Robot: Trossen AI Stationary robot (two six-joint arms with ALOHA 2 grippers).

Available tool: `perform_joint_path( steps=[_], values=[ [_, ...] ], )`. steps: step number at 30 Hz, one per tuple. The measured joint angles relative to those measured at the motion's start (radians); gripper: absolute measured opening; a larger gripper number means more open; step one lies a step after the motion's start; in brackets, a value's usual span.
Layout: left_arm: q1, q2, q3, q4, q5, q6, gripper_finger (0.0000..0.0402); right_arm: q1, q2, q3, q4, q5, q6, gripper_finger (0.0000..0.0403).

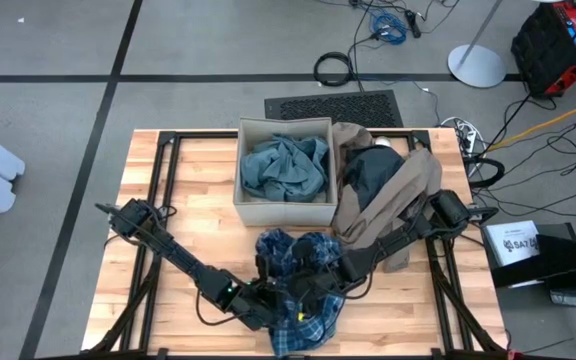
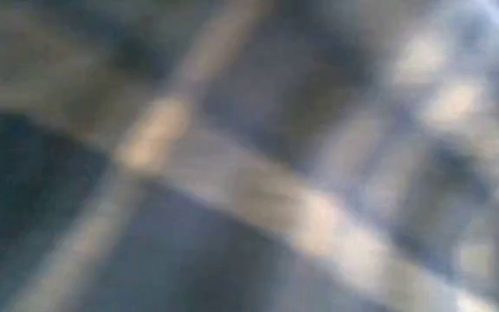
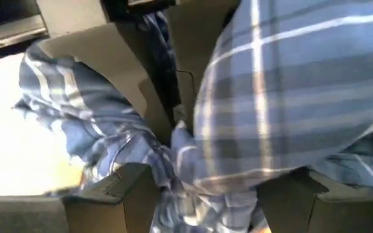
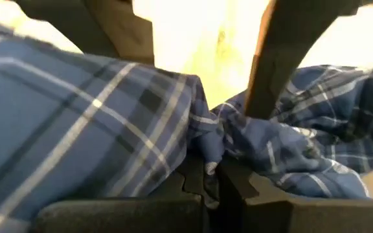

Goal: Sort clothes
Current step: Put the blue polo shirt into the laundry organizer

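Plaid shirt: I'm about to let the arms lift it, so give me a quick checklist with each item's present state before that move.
1. Right hand shut on the plaid shirt: ok, a fold is pinched between its fingers in the right wrist view.
2. Left hand holding the shirt: not yet, cloth bunches between its spread fingers.
3. Both hands at the table's near edge, on the same garment: ok, high view.
4. Shirt separate from the brown garment beside the box: cannot tell, the right arm lies across both.
5. Cardboard box already holds a teal piece, room left: ok.
6. Low view usable: not ok, cloth covers it.
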Motion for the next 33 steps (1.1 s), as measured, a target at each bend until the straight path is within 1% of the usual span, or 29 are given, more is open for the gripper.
perform_joint_path(
  steps=[5,11,17,23,26,30,33],
  values=[
    [0.027,0.0,0.0,0.037,-0.019,0.009,0.0232,0.008,0.0,-0.001,0.032,0.008,-0.003,0.0004],
    [0.03,0.002,0.01,0.058,-0.127,0.073,0.0232,0.007,-0.003,0.0,0.046,0.016,0.019,0.0004],
    [0.032,0.002,0.011,0.176,-0.155,0.141,0.0233,0.013,-0.003,0.0,0.117,0.003,0.018,0.0004],
    [0.029,0.002,0.034,0.189,-0.186,0.178,0.0233,0.022,-0.024,0.0,0.121,0.004,0.012,0.0004],
    [0.026,0.002,0.047,0.186,-0.193,0.176,0.0221,0.023,-0.044,0.0,0.103,-0.008,0.015,0.0007],
    [0.025,0.002,0.064,0.199,-0.196,0.169,0.0184,0.031,-0.084,0.0,0.053,-0.016,0.003,0.0027],
    [0.025,0.002,0.072,0.205,-0.196,0.169,0.0183,0.039,-0.112,0.0,0.029,-0.02,0.0,0.0038]
  ],
)
